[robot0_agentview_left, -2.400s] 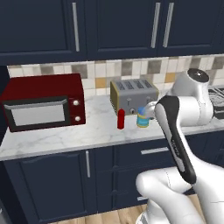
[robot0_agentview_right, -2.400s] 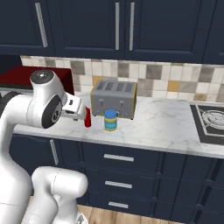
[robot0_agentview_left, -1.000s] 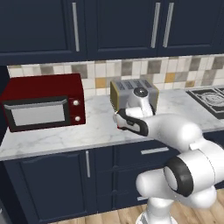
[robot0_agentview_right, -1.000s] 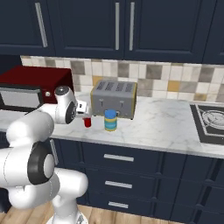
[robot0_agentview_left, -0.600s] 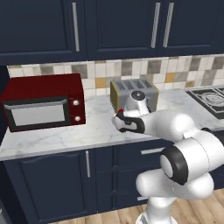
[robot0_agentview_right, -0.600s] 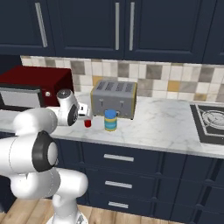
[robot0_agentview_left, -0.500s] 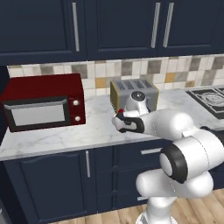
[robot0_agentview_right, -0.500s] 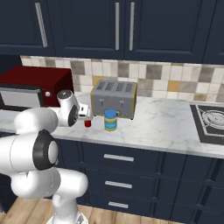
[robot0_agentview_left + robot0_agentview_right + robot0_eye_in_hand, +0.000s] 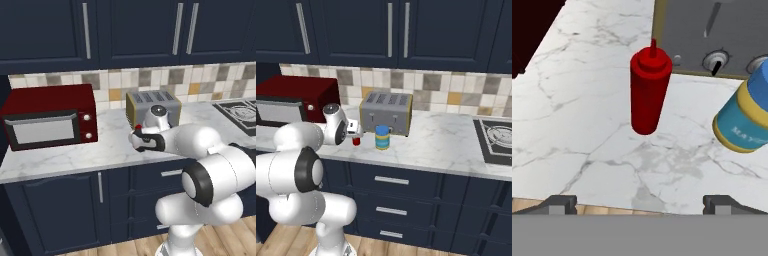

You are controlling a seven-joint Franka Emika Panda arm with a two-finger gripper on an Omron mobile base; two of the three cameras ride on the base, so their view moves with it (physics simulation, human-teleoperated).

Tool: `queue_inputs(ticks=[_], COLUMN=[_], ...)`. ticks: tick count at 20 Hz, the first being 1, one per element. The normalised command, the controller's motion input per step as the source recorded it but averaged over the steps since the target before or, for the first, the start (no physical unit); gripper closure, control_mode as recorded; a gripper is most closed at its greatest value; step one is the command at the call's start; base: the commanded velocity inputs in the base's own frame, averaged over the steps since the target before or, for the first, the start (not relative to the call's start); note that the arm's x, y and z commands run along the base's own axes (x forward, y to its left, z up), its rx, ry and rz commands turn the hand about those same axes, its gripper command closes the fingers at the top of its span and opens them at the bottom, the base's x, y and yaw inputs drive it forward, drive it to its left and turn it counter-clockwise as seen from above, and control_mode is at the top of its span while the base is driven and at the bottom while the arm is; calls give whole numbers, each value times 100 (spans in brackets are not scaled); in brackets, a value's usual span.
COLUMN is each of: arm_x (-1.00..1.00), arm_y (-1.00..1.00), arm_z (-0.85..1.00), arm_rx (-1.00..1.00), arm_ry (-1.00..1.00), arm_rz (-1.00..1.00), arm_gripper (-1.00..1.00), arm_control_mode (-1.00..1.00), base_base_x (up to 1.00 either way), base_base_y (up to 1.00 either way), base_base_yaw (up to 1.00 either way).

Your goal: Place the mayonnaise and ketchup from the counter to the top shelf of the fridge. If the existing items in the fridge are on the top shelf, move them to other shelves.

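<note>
The ketchup [image 9: 650, 90] stands upright on the white marbled counter [image 9: 587, 125], just in front of the grey toaster [image 9: 712, 35] and toward its microwave-side corner. The mayonnaise [image 9: 745, 119] — a squat jar with a blue lid and a teal label band — stands upright on the same counter, also in front of the toaster, beside the ketchup but not touching it. In the hand view the end effector [image 9: 640, 202] has its two dark fingertips spread wide, one at each lower corner, with bare marble between them; nothing is pinched, and the ketchup sits ahead of the gap, apart from both tips. From the right base view the end effector [image 9: 354, 131] hangs low over the counter edge right beside the ketchup [image 9: 356, 141], with the mayonnaise [image 9: 382, 137] next along in front of the toaster [image 9: 386, 113]. The dark red microwave [image 9: 47, 116] sits on the counter well away from the toaster [image 9: 152, 106] — on the ketchup's side.
</note>
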Motion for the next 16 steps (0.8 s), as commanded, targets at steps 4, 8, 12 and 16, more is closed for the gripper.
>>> queue_inputs(ticks=[4,8,12,16], arm_x=[0,4,20,28], arm_y=[-1,0,0,-3], arm_z=[-3,-4,-5,-4], arm_rx=[0,0,0,0], arm_ry=[-6,-4,-3,-1], arm_rz=[0,0,0,0], arm_gripper=[-100,-100,-100,-100], arm_control_mode=[-100,-100,-100,-100], base_base_x=[0,0,0,0], base_base_y=[0,0,0,0], base_base_yaw=[0,0,0,0])
